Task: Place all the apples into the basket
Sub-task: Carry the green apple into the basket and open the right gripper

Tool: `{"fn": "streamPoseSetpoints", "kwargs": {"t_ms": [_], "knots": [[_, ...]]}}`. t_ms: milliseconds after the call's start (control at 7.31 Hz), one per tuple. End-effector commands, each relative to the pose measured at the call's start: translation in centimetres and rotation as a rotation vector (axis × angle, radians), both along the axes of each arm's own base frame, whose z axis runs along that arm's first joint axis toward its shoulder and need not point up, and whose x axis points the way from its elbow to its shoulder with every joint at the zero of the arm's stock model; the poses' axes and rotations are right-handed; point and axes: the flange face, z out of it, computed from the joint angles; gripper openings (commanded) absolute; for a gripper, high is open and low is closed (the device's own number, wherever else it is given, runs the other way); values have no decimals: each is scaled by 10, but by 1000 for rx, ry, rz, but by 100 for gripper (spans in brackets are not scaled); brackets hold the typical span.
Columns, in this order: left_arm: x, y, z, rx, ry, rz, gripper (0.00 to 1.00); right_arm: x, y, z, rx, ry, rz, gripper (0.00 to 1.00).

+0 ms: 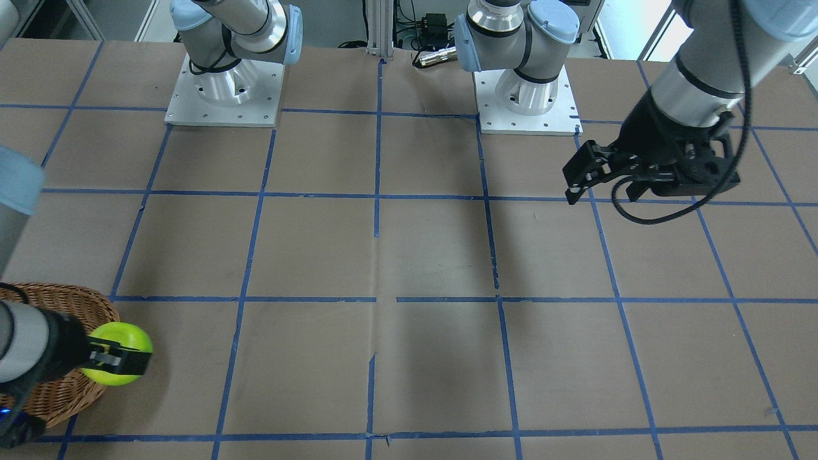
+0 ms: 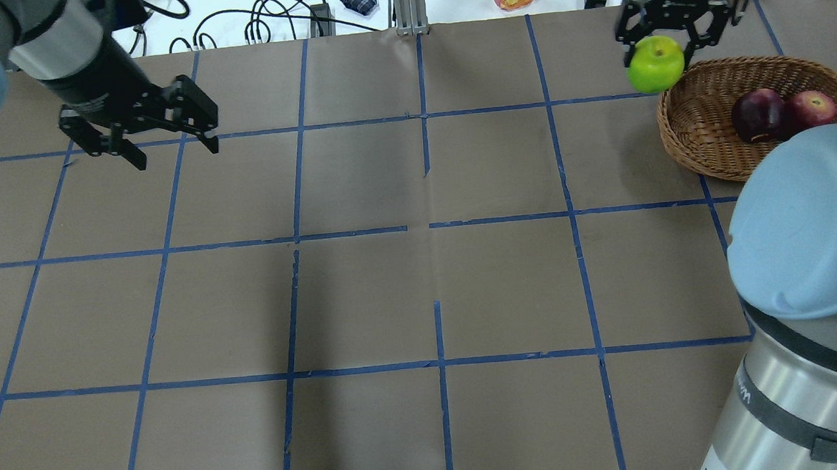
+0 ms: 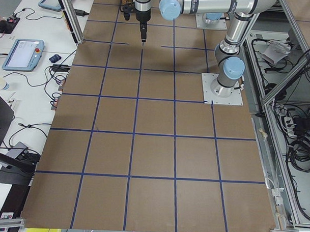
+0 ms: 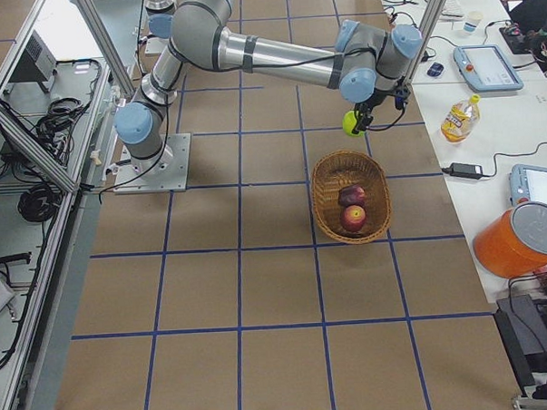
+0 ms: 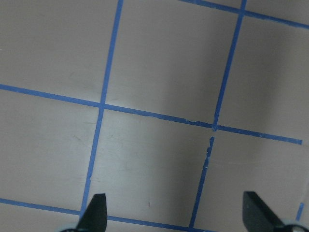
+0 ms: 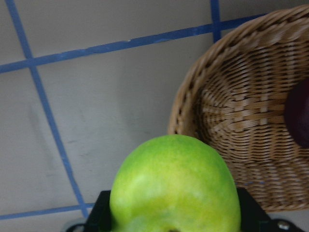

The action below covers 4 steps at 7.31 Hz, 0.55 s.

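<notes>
Green apple [image 6: 174,186] clamped in right end effector [image 2: 656,49] hangs just beside basket [image 2: 753,64].

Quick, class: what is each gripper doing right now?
Left gripper: open, holding nothing.
Right gripper: shut on the green apple.

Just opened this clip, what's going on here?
The right gripper is shut on the green apple and holds it just outside the rim of the basket, not yet over it. The maroon apple and the red apple already lie side by side in the basket. The left gripper hangs open and empty over the table's other side. One apple is left to go in.
</notes>
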Motion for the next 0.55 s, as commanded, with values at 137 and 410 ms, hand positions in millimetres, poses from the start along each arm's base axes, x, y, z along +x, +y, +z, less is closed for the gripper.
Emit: {"fn": "streamPoseSetpoints", "kwargs": {"t_ms": [137,410], "knots": [[-41,19,28,-58,-47,-41,100,-76,22,-40,31,-30,51,0],[-40,26,37,-65,-66,-31,100,-75,23,-55,23,-30,51,0]]}}
